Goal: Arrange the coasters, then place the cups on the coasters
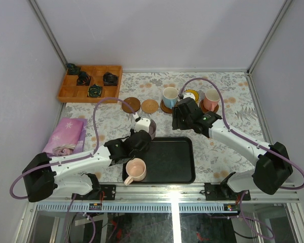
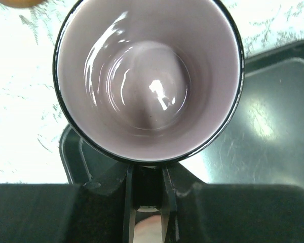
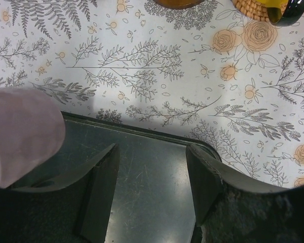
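My left gripper (image 1: 143,135) (image 2: 147,177) is shut on the handle of the mauve-grey cup (image 1: 150,126) (image 2: 147,76), which is upright over the far left corner of the black tray (image 1: 167,159) (image 2: 273,131). A peach-pink cup (image 1: 136,170) sits on the tray's near left corner. The light blue cup (image 1: 170,96), the yellow cup (image 1: 191,94) and the salmon-pink cup (image 1: 211,100) each stand on a coaster. Two bare coasters (image 1: 131,105) (image 1: 150,106) lie to their left. My right gripper (image 1: 180,119) (image 3: 152,174) hangs open and empty over the tray's far right corner.
A wooden compartment box (image 1: 73,93) holding small black objects is at the back left. A pink packet (image 1: 66,135) lies by the left wall. The right wrist view shows the mauve cup (image 3: 20,134) at its left and a woven coaster (image 3: 248,11) at the top edge.
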Robot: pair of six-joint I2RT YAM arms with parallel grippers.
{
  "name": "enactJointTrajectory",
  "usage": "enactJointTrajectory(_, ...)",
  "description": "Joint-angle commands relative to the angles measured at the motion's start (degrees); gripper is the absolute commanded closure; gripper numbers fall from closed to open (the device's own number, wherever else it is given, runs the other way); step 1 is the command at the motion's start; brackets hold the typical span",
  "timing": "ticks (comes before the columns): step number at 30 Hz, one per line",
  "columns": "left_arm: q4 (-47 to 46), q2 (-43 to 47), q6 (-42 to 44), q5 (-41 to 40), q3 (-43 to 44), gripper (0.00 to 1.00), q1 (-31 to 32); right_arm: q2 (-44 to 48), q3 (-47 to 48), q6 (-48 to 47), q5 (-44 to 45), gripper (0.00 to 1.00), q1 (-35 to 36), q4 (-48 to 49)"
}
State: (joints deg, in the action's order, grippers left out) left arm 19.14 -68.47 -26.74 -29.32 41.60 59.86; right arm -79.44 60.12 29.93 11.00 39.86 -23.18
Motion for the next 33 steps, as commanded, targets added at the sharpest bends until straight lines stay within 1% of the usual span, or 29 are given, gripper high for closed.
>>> enactJointTrajectory(1, -12.65, -1.66, 5.28, -9.40, 2.41, 1.00, -1.67, 2.10, 0.56, -1.02, 3.10, 0.39, 0.66, 2.55)
enactJointTrajectory(9, -21.96, -12.73, 7.19, -3.41, 8.02, 1.00, -13.82, 1.13, 3.23, -2.89, 8.71, 0.39, 0.66, 2.17)
enactJointTrajectory(13, -24.60, -17.82, 7.74, -0.33, 12.20, 1.00, -18.57, 0.28, 5.06, -3.95, 11.16, 0.38, 0.66, 1.27)
enactJointTrajectory(17, -28.34, -21.86, 6.61, 4.30, 14.26, 1.00, -22.28, 1.19, 5.25, -4.29, 13.28, 0.38, 0.65, 1.31)
enactJointTrajectory(20, -29.25, -25.38, 6.00, 5.92, 16.72, 1.00, -24.04, 2.28, 4.61, -4.52, 14.78, 0.38, 0.57, 1.97)
enactJointTrajectory(25, -29.33, -30.28, 7.69, 7.07, 20.63, 1.00, -24.50, 2.80, 4.40, -5.19, 15.98, 0.38, 0.48, 2.09)
enactJointTrajectory(33, -28.26, -35.00, 9.81, 7.87, 25.14, 1.00, -25.08, 1.90, 4.60, -5.18, 15.98, 0.38, 0.40, 2.22)
